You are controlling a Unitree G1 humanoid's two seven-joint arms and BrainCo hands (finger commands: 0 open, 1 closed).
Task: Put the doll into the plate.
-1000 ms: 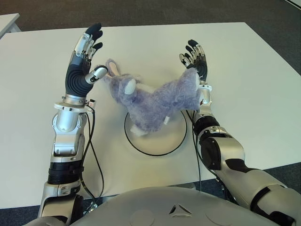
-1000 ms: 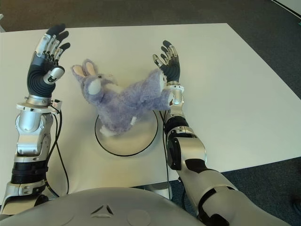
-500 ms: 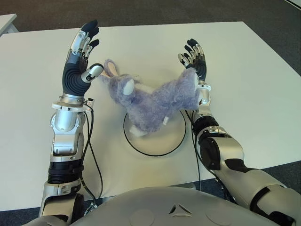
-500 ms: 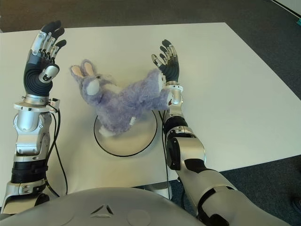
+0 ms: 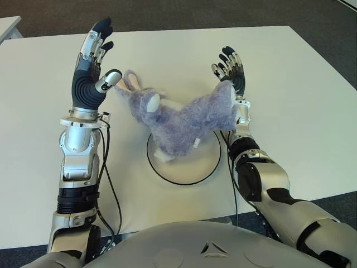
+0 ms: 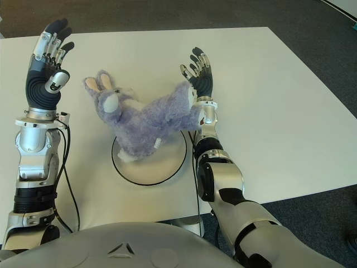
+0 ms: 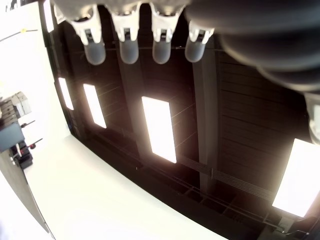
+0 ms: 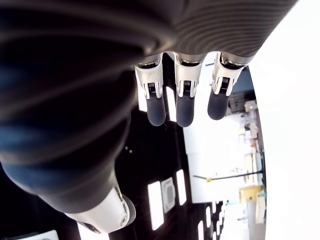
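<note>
The robot's left hand (image 5: 92, 70) stands upright with its palm turned inward, fingers spread and straight, holding nothing; its wrist view shows only the fingertips (image 7: 127, 50) against ceiling lights, with nothing between them. Just inward of its thumb are the ears of the fluffy grey-lilac plush rabbit doll (image 5: 178, 120); whether the thumb touches the fur cannot be told. The right hand (image 5: 230, 70) is raised the same way on the far side of the doll, fingers apart and empty in its own wrist view, with its palm side against or right beside the doll's hind feet.

The doll is between the two hands, its body slanting down so that its underside and a pale foot meet the round white plate with a thin black rim (image 5: 209, 167), which lies on the white table (image 5: 290, 100) nearer the robot's body than either hand. The head and ears overhang the rim toward the left hand.

As a judgement, the task is almost done: the doll sits on the plate and neither hand grips it. What remains is drawing both hands clear and seeing that the doll stays put and does not tip off toward its head.

Compared with a second ago, the left hand has moved outward and farther from the robot, away from the ears; the right hand, doll and plate have not shifted.
</note>
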